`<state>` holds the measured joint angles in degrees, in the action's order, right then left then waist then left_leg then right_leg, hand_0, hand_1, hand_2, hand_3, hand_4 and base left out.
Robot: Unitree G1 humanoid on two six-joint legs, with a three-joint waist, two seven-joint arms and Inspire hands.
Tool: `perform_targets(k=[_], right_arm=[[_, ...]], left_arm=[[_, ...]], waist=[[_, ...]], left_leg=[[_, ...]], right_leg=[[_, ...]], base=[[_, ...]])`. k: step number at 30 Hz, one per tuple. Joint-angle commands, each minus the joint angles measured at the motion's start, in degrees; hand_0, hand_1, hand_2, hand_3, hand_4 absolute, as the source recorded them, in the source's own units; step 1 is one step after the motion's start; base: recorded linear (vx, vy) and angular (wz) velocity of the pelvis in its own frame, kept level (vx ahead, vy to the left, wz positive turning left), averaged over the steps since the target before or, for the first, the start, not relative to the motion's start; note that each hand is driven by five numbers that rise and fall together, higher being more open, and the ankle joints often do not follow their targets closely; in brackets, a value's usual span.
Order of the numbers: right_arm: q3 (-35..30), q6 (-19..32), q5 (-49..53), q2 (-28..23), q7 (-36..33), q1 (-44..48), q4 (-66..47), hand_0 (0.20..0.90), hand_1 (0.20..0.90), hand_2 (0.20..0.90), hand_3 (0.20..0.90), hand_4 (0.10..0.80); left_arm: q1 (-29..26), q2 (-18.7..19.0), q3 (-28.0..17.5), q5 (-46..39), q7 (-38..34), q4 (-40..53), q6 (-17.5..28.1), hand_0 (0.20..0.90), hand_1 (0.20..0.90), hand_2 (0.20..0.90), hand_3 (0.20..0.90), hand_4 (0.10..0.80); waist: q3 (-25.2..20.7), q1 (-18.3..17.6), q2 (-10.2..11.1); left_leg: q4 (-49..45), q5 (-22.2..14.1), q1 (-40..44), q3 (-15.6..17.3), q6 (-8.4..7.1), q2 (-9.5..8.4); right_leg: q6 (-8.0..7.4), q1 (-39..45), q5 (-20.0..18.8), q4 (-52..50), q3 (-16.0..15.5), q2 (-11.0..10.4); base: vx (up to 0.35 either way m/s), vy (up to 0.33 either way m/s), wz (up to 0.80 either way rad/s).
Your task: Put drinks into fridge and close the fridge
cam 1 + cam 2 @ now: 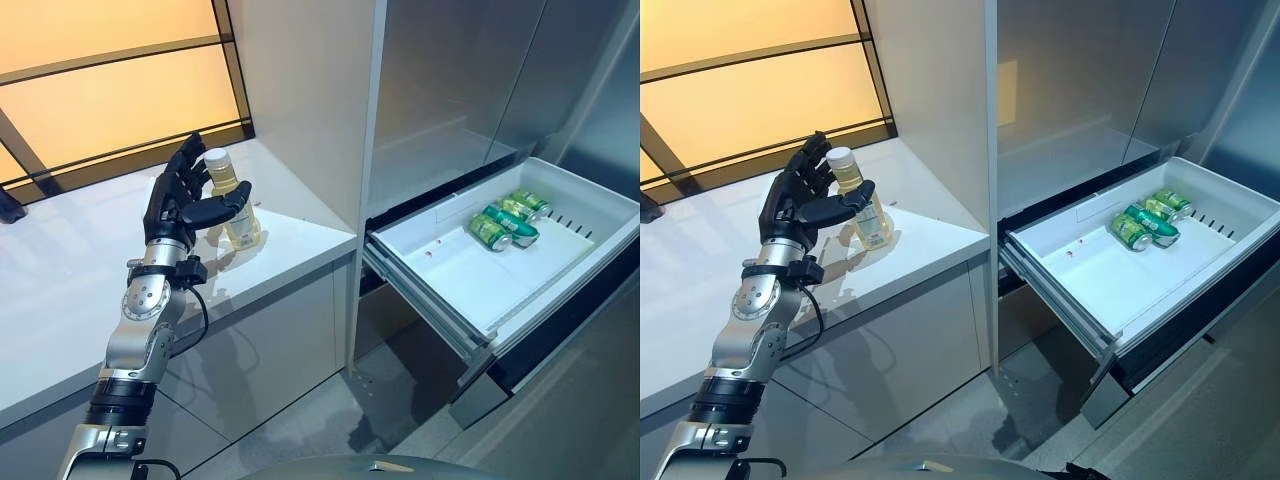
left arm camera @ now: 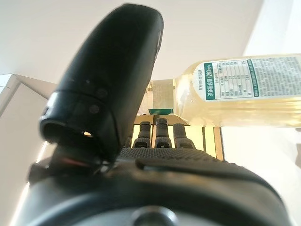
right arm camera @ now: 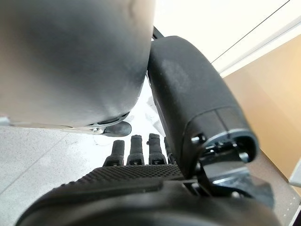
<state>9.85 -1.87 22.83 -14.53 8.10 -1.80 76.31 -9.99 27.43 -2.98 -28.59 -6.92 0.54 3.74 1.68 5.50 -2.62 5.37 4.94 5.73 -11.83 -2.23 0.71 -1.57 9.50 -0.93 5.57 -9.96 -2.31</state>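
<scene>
A clear bottle (image 1: 232, 200) of pale yellow drink with a white cap stands upright on the white counter (image 1: 60, 290) near the window. My left hand (image 1: 183, 203) is at the bottle, open: straight fingers rise behind it and the thumb reaches across its front. In the left wrist view the bottle (image 2: 244, 89) lies just past the straight fingers (image 2: 161, 134). The fridge's white drawer (image 1: 440, 215) is pulled out at the right, with four green drinks (image 1: 508, 220) lying at its back. My right hand (image 3: 136, 176) shows only in its wrist view, open and holding nothing.
The grey fridge front (image 1: 450, 80) rises above the open drawer. A white wall panel (image 1: 300, 90) stands between counter and fridge. A window frame (image 1: 120, 150) runs along the counter's back. Grey floor (image 1: 330, 420) lies below.
</scene>
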Motion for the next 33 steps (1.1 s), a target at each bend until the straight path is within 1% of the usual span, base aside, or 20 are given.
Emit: perform_targets(k=[1, 7, 16, 21, 30, 33], right_arm=[[0.95, -0.22, -1.90, 2.15, 1.59, 2.15, -0.09, 0.900, 0.900, 0.900, 0.900, 0.800], [0.92, -0.50, -2.17, 2.13, 1.66, 2.08, -0.50, 0.900, 0.900, 0.900, 0.900, 0.800], [0.52, -0.68, -2.71, 2.05, 1.75, 1.62, -0.54, 0.900, 0.900, 0.900, 0.900, 0.800], [0.53, -1.08, -3.02, 2.01, 1.76, 1.39, -1.15, 0.900, 0.900, 0.900, 0.900, 0.800], [0.58, -1.44, -3.07, 2.20, 1.55, 1.42, -1.41, 0.900, 0.900, 0.900, 0.900, 0.800], [0.60, -1.26, -3.02, 2.22, 1.68, 1.39, -1.25, 0.900, 0.900, 0.900, 0.900, 0.800]], left_arm=[[-5.66, 4.73, -2.43, 2.05, -0.49, 0.97, 4.86, 0.900, 0.900, 0.900, 0.900, 0.800], [-6.03, 4.59, -2.17, 3.72, -1.58, -1.17, 4.52, 0.900, 0.900, 0.900, 0.900, 0.800], [-7.59, 4.59, -1.51, 3.37, -2.57, -5.09, 4.19, 0.900, 0.900, 0.900, 0.900, 0.800], [-8.63, 4.51, -1.68, 2.69, -4.11, -8.38, 5.95, 0.900, 0.900, 0.900, 0.900, 0.800], [-10.06, 3.95, -1.42, 2.59, -4.86, -10.33, 6.87, 0.900, 0.900, 0.900, 0.900, 0.800], [-10.50, 3.98, -1.55, 1.41, -4.87, -10.69, 7.39, 0.900, 0.900, 0.900, 0.900, 0.800]], waist=[[-0.97, -0.29, 1.38], [-0.99, -0.84, 1.39], [-1.16, -2.04, 1.28], [-1.25, -2.93, 1.32], [-1.17, -3.62, 1.45], [-1.24, -3.75, 1.47]], left_leg=[[-0.37, -4.64, 2.00, 5.04, 2.80, -3.05], [-0.37, -4.85, 2.35, 5.64, 3.04, -3.13], [-0.37, -5.18, 2.82, 6.94, 3.30, -3.19], [-0.37, -5.40, 3.01, 7.65, 3.49, -3.23], [-0.37, -5.75, 3.37, 8.29, 3.87, -3.35], [-0.37, -5.88, 3.45, 8.37, 3.94, -3.45]], right_leg=[[0.33, 0.50, 1.01, -1.05, 2.70, 0.30], [0.22, 0.59, 0.95, -1.10, 3.21, 0.25], [-0.13, 0.53, 0.77, -1.29, 4.00, 0.07], [-0.25, 0.35, 0.73, -1.48, 4.93, 0.05], [-0.26, 0.17, 0.88, -1.99, 5.75, -0.04], [-0.29, 0.12, 0.90, -2.09, 5.88, -0.05]], base=[[0.022, 0.011, -0.03], [0.018, 0.010, -0.04], [0.029, 0.017, -0.06], [0.029, 0.016, -0.06], [0.015, 0.009, -0.08], [0.000, 0.000, 0.00]])
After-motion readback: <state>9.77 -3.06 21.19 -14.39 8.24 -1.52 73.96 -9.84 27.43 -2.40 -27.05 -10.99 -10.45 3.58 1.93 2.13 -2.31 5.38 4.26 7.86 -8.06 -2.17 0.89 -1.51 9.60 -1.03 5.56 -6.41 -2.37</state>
